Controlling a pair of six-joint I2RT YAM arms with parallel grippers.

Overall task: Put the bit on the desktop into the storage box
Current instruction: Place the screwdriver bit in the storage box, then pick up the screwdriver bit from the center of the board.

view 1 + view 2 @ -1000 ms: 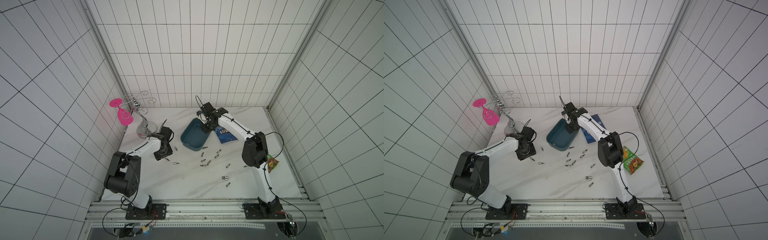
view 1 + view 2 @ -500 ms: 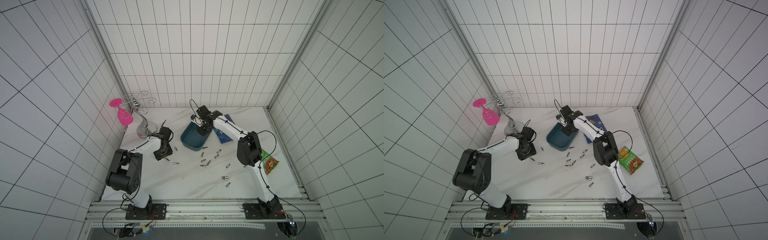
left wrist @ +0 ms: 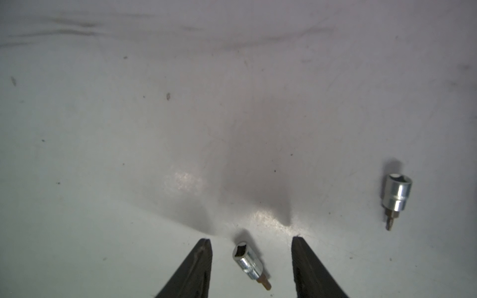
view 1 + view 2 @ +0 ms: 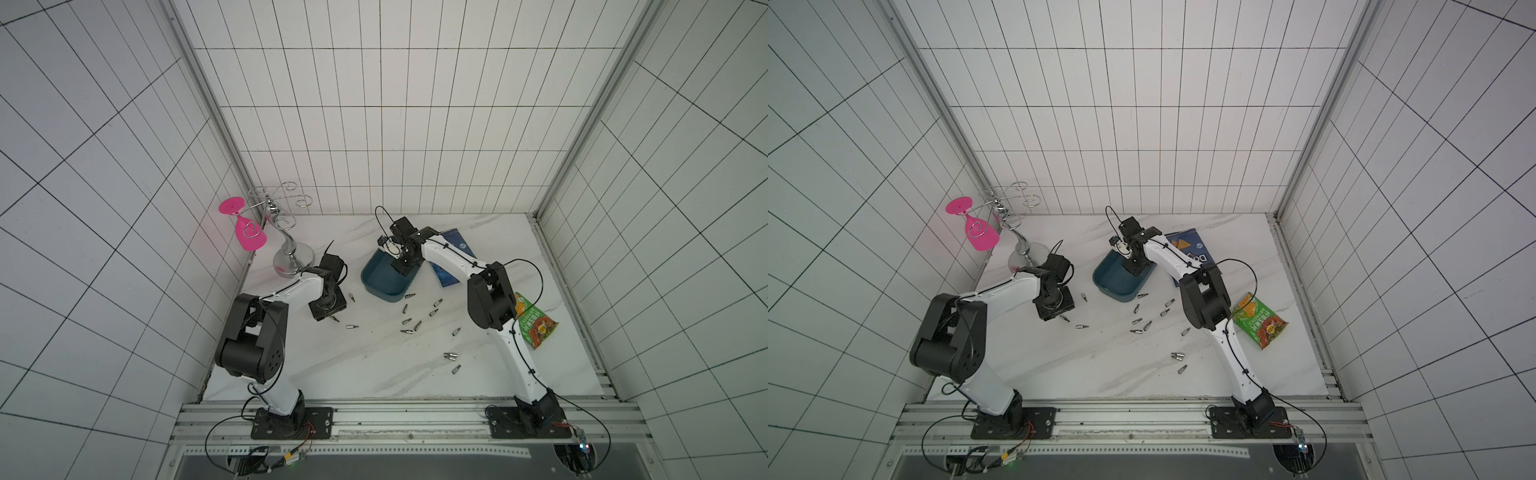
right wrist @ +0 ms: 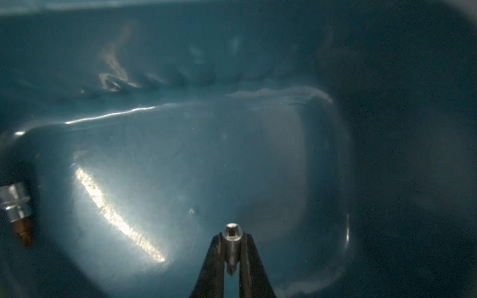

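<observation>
Right gripper [image 5: 231, 233] now brought over storage box [image 5: 180, 154] since second ago; fingers clamped on held bit [image 5: 231, 247], hung inside box above floor. Second bit [image 5: 15, 201] seen lying in box already. Release judged next. Left gripper [image 3: 250, 238] held low over desktop [image 3: 180, 103] near box, fingers apart, loose bit [image 3: 247, 262] framed between, untouched. Roughly dozen bits [image 4: 405, 308] possibly left outside box.

Your right gripper [image 4: 404, 268] hangs over the storage box [image 4: 382, 294]; loose bits [image 4: 417, 325] lie on the desktop [image 4: 374, 365] beside it.

blue snack bag [image 4: 1187, 246] shows partial letters "do"; green packet [image 4: 1259, 323] print illegible.
</observation>
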